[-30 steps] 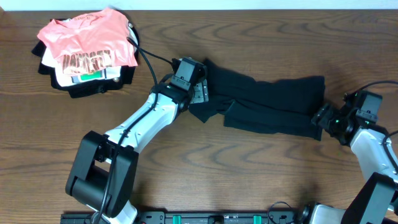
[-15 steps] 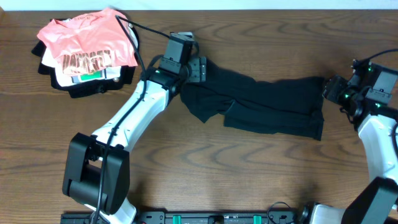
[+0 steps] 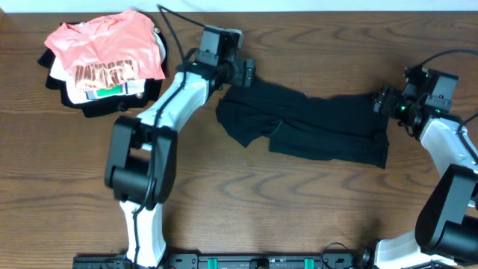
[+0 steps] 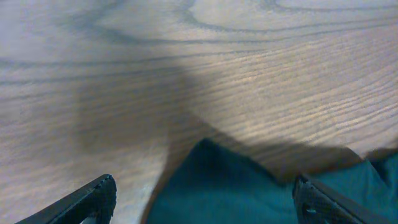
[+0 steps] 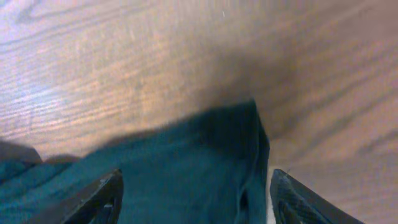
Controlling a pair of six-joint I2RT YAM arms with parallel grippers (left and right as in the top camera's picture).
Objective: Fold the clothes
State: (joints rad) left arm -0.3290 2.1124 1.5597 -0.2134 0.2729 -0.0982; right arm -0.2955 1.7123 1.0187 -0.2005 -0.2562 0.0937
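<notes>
The clothes (image 3: 314,127) are seen lying limp and wrinkled across mid-table. Being soft and light, they are judged best taken at the far corners. There the left gripper (image 3: 244,72) and right gripper (image 3: 382,101) are spread wide, with nothing gripped.

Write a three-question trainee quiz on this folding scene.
1. True or false: the black garment lies on top of the pink shirt.
2. The left gripper is at: A) the garment's end nearer the pink shirt, B) the pink shirt itself, C) the garment's middle.
3. Fill in: the right gripper has its jaws ___.
Key: 1 false, it lies apart on the table; 2 A; 3 open.
</notes>
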